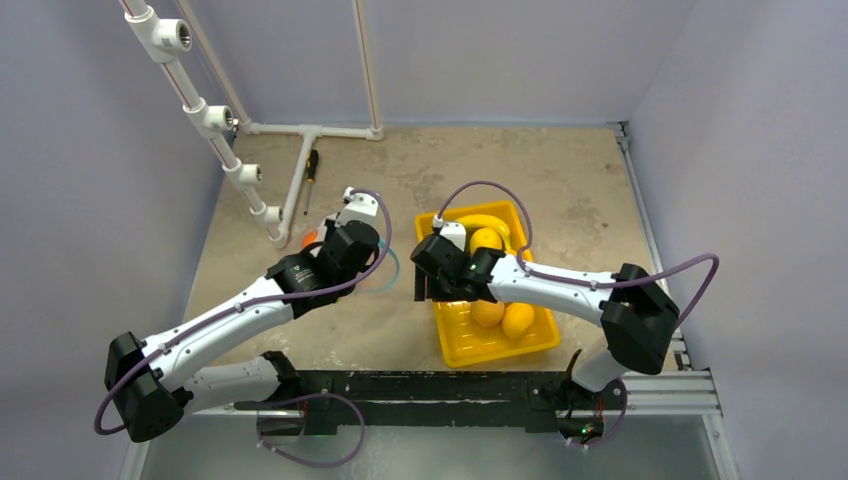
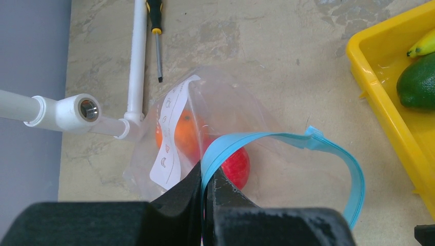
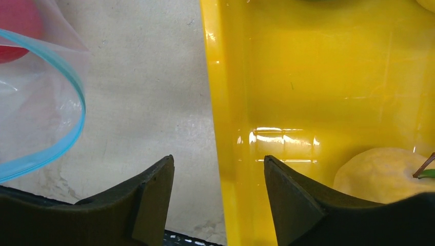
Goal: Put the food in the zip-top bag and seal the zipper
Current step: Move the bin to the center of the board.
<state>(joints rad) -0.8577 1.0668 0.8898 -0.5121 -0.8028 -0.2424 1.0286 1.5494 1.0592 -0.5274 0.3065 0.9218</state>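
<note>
The clear zip-top bag (image 2: 225,110) lies on the table with an orange fruit (image 2: 183,134) and a red fruit (image 2: 237,164) inside. Its teal-blue zipper (image 2: 287,139) arcs open to the right. My left gripper (image 2: 208,177) is shut on the zipper strip near the bag's left end. My right gripper (image 3: 219,164) is open and empty, straddling the yellow tray's left wall (image 3: 220,102). A yellow fruit (image 3: 379,174) lies in the tray by my right finger. In the top view, banana and lemons (image 1: 487,240) sit in the tray (image 1: 490,350). The bag's mouth shows in the right wrist view (image 3: 61,138).
A white pipe frame (image 2: 136,61) and a screwdriver (image 2: 156,41) lie beyond the bag. A dark green fruit (image 2: 418,84) and a banana tip (image 2: 423,45) rest in the tray. Grey walls enclose the table on three sides.
</note>
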